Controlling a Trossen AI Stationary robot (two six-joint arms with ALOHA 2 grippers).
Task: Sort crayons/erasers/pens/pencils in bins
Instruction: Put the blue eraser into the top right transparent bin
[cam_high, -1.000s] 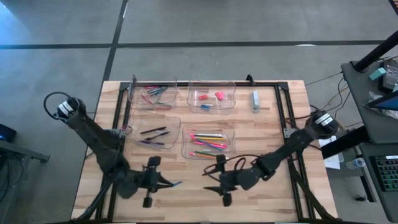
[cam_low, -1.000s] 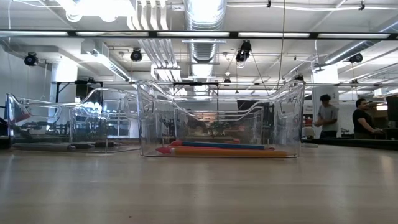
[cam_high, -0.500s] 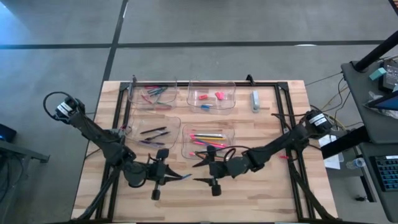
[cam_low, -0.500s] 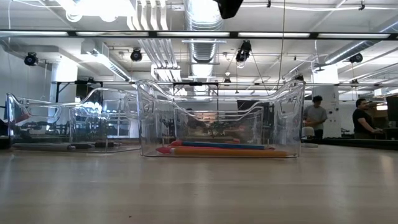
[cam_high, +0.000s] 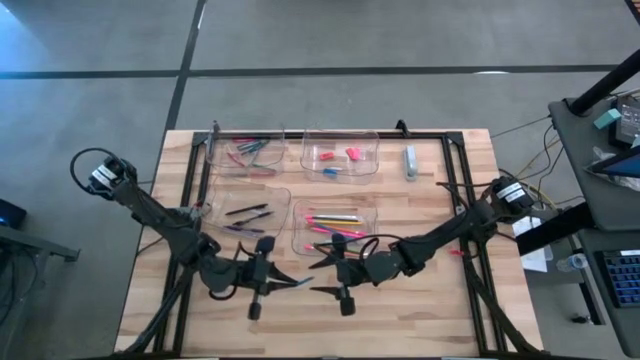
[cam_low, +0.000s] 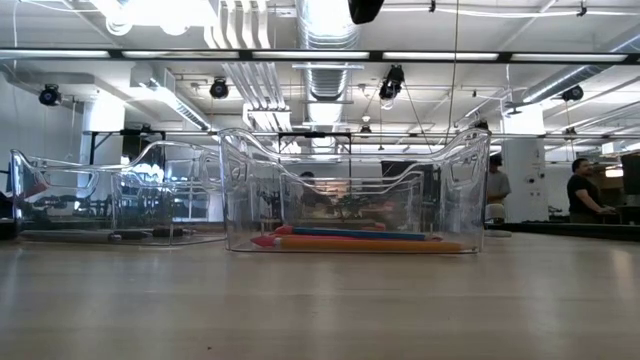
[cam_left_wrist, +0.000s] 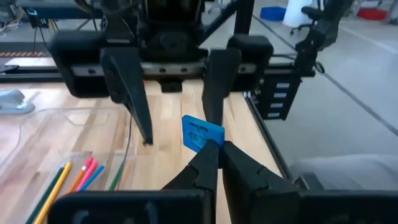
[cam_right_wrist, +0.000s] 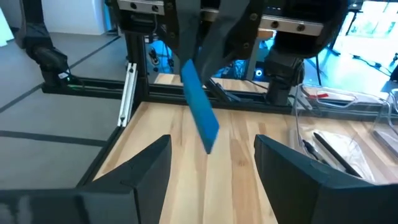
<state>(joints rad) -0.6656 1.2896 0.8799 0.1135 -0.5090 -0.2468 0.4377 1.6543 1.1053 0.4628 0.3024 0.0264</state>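
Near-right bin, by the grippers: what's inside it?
The bin holds pencils: orange, pink, yellow, some blue. The right gripper overlaps its near edge, hiding anything there.

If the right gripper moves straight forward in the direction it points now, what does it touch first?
Most likely the blue eraser held out by the shut left gripper; it hangs straight ahead between the open right gripper's fingers, though depth is unclear.

Grey concrete floor (cam_high: 330, 40) all around, a dark seam running across at twelve o'clock. At three o'clock, a dark side desk (cam_high: 605, 130) cluttered with gear. Looking level across, bright ceiling light strips (cam_low: 300, 56) glow, silver ducts (cam_low: 325, 30) and pipes run overhead, a white pillar (cam_low: 522, 180) stands far back, and a person (cam_low: 583, 190) at three o'clock.
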